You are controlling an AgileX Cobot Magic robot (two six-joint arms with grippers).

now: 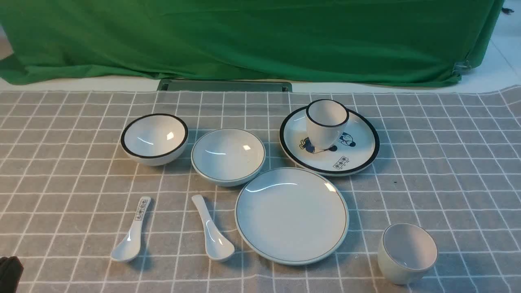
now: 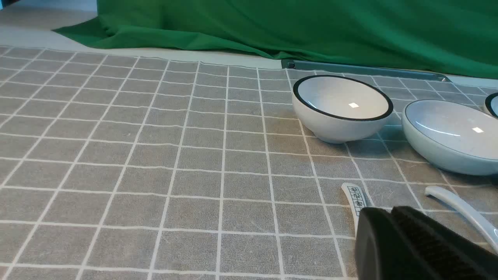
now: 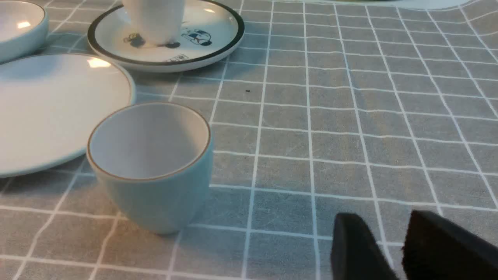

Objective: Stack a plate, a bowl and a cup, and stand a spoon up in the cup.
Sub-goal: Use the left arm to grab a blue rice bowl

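Note:
The pale grey-green plate (image 1: 291,215) lies at the centre front. The grey-green bowl (image 1: 228,156) sits just behind it to the left. The grey-green cup (image 1: 407,252) stands upright at the front right. The plain white spoon (image 1: 211,230) lies left of the plate. My left gripper (image 2: 391,212) is shut and empty, well above the table at the front left corner (image 1: 10,272), short of the spoon's handle (image 2: 463,210). My right gripper (image 3: 383,229) is open and empty, to the right of the cup (image 3: 151,167). It is out of the front view.
A black-rimmed white bowl (image 1: 154,138) sits left of the grey-green bowl. A black-rimmed cartoon plate (image 1: 358,156) at the back right carries a black-rimmed white cup (image 1: 325,122). A spoon with printed characters (image 1: 132,236) lies at the front left. Green cloth hangs behind.

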